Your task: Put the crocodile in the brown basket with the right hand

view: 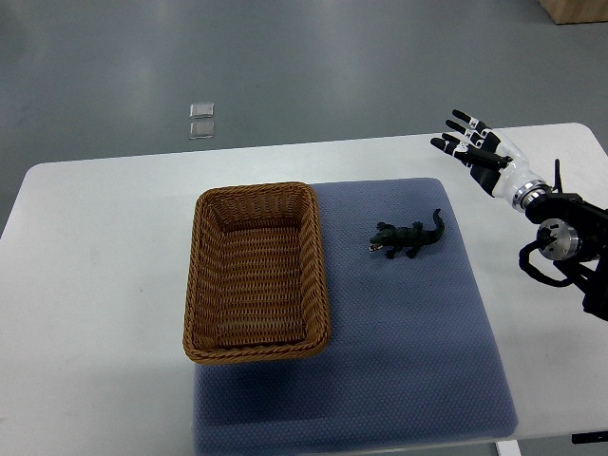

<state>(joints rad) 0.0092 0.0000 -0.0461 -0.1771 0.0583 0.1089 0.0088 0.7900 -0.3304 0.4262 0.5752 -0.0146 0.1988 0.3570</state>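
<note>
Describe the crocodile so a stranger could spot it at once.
A blue mat covers the middle of the white table, with a brown basket on its left edge. Right of the basket, alone on the mat, lies the crocodile: a small dark toy, snout toward the basket, the only animal figure there.

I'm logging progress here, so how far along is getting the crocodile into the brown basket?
Nothing looks done yet: the brown basket is empty, and the crocodile lies on the blue mat to its right. In hand: the right hand is open, apart from the crocodile, up and to its right in the picture. Left: reach, grasp, carry over, and set it in the basket.
</note>
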